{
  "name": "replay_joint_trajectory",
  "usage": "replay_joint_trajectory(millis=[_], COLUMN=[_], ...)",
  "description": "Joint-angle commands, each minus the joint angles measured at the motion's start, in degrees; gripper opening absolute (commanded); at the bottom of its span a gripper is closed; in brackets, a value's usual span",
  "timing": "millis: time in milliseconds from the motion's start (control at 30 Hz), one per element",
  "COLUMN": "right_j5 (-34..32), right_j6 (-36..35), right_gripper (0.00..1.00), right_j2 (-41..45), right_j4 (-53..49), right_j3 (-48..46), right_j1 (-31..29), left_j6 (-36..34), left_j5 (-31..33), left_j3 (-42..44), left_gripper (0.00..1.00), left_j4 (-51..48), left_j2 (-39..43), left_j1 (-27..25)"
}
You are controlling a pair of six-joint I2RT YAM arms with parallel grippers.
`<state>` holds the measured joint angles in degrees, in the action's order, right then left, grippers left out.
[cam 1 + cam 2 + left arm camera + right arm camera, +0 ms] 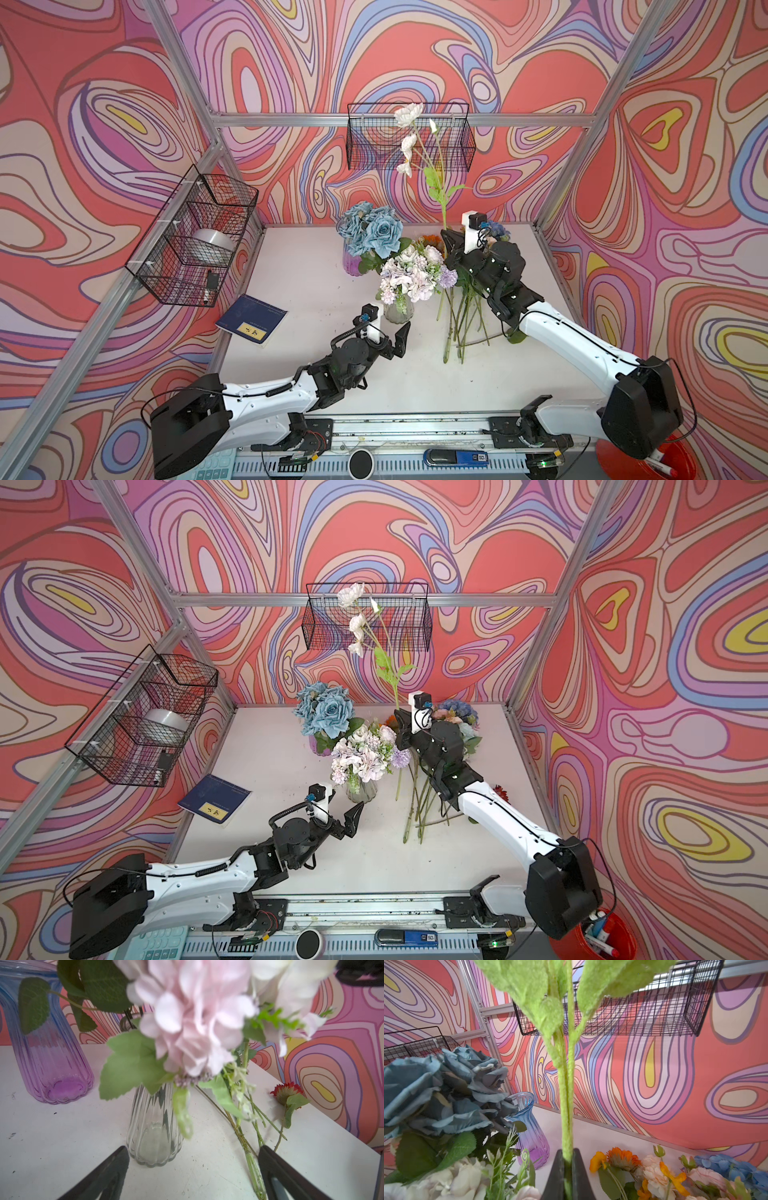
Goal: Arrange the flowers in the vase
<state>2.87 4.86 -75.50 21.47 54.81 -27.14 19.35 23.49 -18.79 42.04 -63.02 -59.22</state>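
We are clamping the white poppy stem [566, 1105] upright in our right gripper [568, 1159], jaws pressed tight on it, over the loose flowers [654, 1172] lying on the table [436, 395]. Our left gripper [193, 1148] is hovering with jaws spread wide, empty, facing the clear vase [153, 1126] of pink blooms [187, 1022]. The purple vase [52, 1064] is standing behind it with blue roses [380, 232].

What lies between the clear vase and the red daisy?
Loose green stems lie between the clear vase and the red daisy, seen in the left wrist view.
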Motion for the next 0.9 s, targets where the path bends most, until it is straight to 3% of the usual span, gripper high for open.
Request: replay_joint_trajectory(millis=[0, 367, 500, 633, 867], right_j5=[2.2, 1.8, 0.0, -1.9, -1.2], right_j6=[-0.2, 3.8, 5.8, 7.7, 12.1], right_gripper=[0.00, 0.00, 0.00, 0.00, 0.00], right_j2=[0.5, 4.8, 4.2, 3.2, 0.9], right_j4=[3.4, -1.1, -1.6, -1.8, 0.3], right_j3=[-1.8, -5.9, -4.5, -3.1, -3.1], right_j1=[-1.4, -9.9, -12.7, -13.5, -14.9], left_j6=[1.2, -3.0, -0.8, -3.1, -5.4], left_j5=[0.3, 2.7, 2.4, 1.0, -3.4], left_j3=[-2.5, -6.0, -6.4, -7.0, -8.9], left_gripper=[1.00, 1.00, 1.00, 1.00, 1.00], left_j4=[-1.6, -17.9, -21.7, -22.5, -16.6], left_j2=[2.4, 10.0, 11.9, 13.6, 7.7], left_j1=[-0.2, 1.7, 6.1, 10.9, 19.1])
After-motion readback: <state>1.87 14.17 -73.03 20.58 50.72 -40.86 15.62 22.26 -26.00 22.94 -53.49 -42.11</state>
